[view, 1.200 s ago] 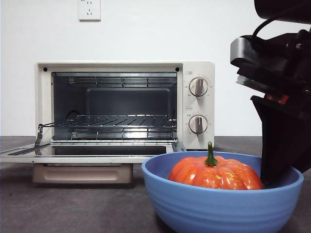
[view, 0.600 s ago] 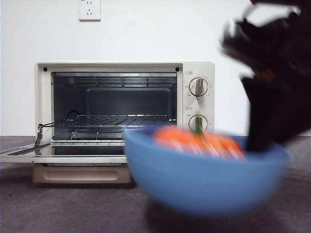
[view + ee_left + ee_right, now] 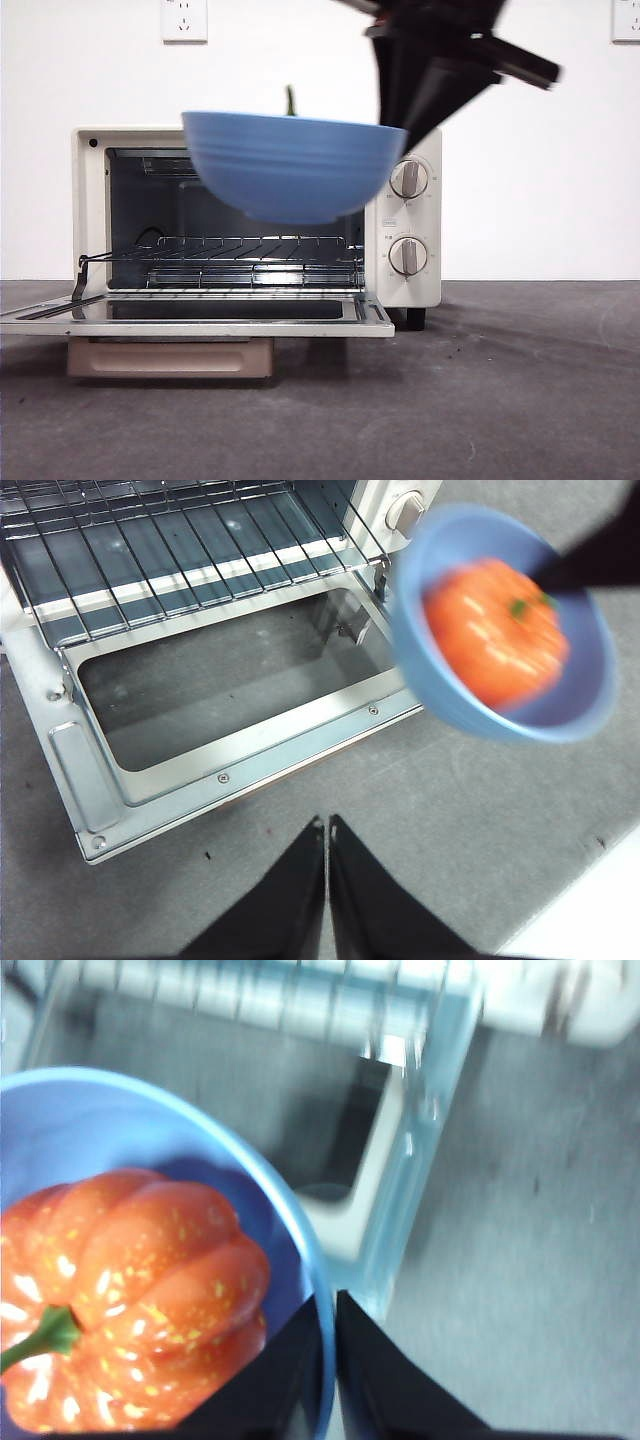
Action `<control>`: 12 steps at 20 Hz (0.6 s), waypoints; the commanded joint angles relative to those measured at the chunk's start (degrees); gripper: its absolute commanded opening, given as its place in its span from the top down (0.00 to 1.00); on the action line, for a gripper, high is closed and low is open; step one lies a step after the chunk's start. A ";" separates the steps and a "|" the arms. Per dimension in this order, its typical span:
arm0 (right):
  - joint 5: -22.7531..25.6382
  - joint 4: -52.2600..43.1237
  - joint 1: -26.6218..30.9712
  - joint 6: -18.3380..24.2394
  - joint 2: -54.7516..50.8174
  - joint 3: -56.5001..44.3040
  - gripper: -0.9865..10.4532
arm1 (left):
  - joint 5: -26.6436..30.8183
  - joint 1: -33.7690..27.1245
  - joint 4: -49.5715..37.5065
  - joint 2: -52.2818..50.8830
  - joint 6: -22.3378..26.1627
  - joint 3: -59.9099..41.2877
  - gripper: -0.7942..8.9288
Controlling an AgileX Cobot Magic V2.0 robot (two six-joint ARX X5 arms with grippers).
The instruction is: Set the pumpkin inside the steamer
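Observation:
The orange ribbed pumpkin (image 3: 130,1290) lies inside a blue ribbed bowl (image 3: 290,165). In the front view only its green stem (image 3: 291,100) rises above the rim. My right gripper (image 3: 328,1310) is shut on the bowl's rim and holds the bowl in the air in front of the steamer (image 3: 405,290), at the height of its open cavity. The right arm comes down from above to the bowl's right edge, where the right gripper (image 3: 400,120) shows. From the left wrist the pumpkin (image 3: 495,630) and bowl (image 3: 440,695) show blurred. My left gripper (image 3: 327,825) hangs shut and empty over the table before the door.
The steamer's glass door (image 3: 200,325) lies folded down flat toward the front, low over the table. A wire rack (image 3: 250,245) sits inside the cavity. Two knobs (image 3: 408,180) are on the right panel. A wall socket (image 3: 184,20) is above.
The bowl with the pumpkin has been lifted off the table and carried left and up, from the near right to in front of the steamer's opening. The right arm moved with it.

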State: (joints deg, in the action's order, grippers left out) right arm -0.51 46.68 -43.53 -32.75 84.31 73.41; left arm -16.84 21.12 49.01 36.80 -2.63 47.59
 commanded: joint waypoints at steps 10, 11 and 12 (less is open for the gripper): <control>4.46 1.09 -0.39 -20.85 17.59 17.59 0.90 | -0.33 0.24 -0.26 0.28 -0.46 0.44 0.90; 5.60 0.94 -0.22 -22.51 17.75 17.59 0.90 | -0.33 0.26 -0.15 0.26 -0.46 0.44 0.90; 6.86 0.42 -0.20 -23.80 17.94 17.59 0.90 | -0.33 0.26 -0.13 0.24 -0.44 0.44 0.90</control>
State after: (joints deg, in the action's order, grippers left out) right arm 5.89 47.83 -43.40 -53.39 101.16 89.34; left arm -16.84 21.12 49.17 36.77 -2.68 47.59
